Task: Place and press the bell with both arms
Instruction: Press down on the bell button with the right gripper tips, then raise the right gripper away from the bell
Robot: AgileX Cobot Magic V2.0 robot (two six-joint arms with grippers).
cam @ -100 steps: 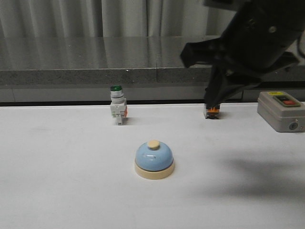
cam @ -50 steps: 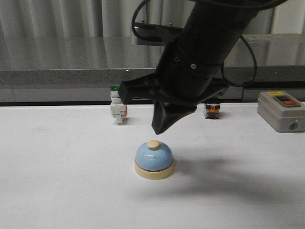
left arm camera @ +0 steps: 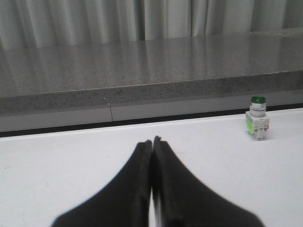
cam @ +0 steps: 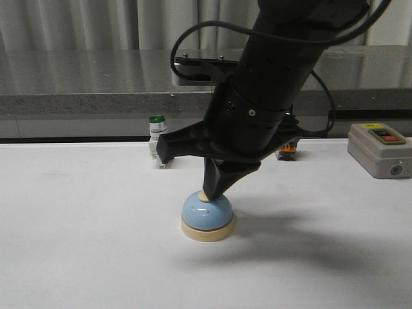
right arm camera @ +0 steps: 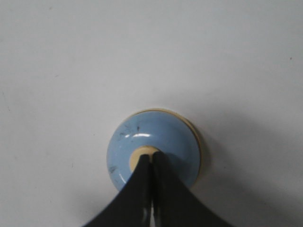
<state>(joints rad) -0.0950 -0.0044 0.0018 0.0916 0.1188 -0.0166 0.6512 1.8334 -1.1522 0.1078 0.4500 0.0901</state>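
Note:
The light-blue bell with its cream base stands on the white table at the centre. My right gripper is shut, and its tip rests on the bell's cream button. In the right wrist view the shut gripper covers part of the button on the bell. My left gripper is shut and empty, well above bare table, and is out of the front view.
A white green-capped push-button switch stands behind the bell and shows in the left wrist view. A small orange-and-black part sits behind the arm. A grey box with a red button is at the far right. A grey ledge runs along the back.
My right arm swung in from the upper right, came over the bell and dropped until its shut tip touches the button. The bell has stayed in place.

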